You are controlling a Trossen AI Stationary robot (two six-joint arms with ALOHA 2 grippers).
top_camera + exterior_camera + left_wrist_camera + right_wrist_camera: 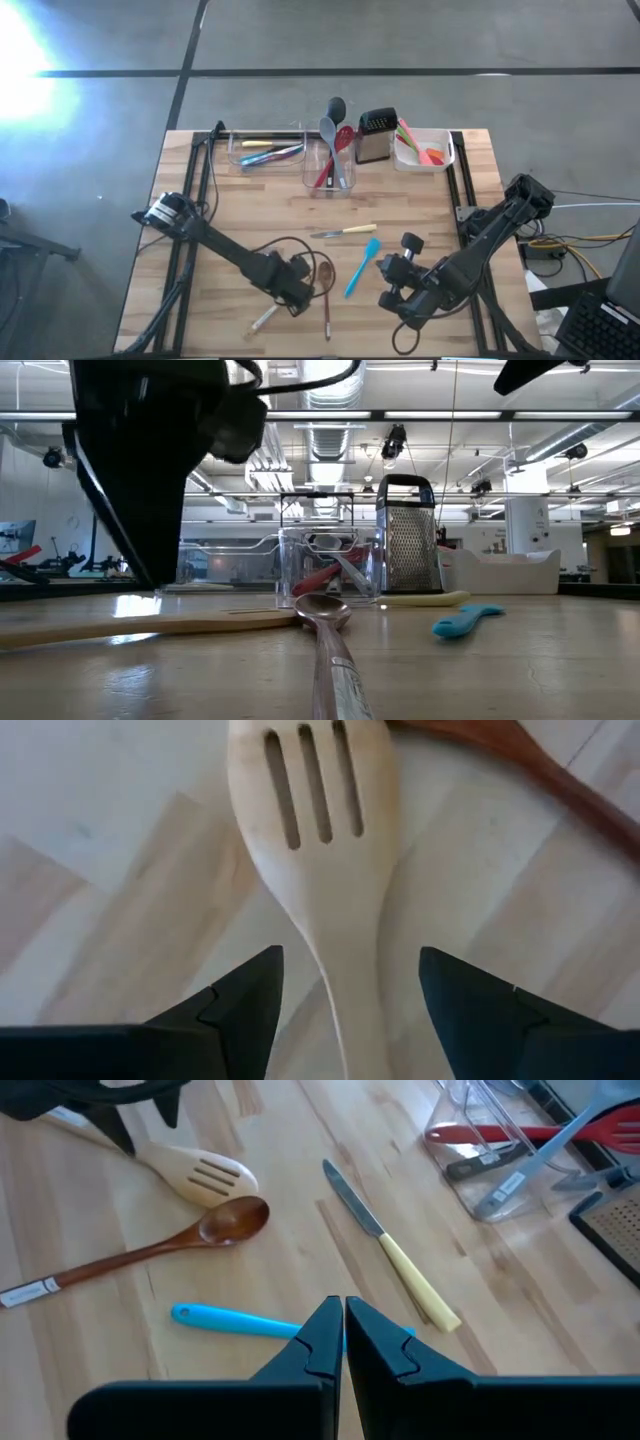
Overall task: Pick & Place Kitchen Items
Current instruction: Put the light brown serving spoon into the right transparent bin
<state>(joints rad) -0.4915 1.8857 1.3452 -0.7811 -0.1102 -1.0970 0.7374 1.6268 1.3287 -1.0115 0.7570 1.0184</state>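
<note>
Slotted spatula: pale smooth wood, three slits, flat on the worktop.
Left gripper: fingers wide, straddling its handle.
Dark wooden spoon: glossy, white tag at the handle end.
Blue spatula, yellow-handled knife: nearby.
Right gripper: fingers pressed together, empty.
Worktop: light planked wood.

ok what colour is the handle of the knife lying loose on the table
Pale yellow. The knife shows best in the right wrist view, blade steel grey.
</note>
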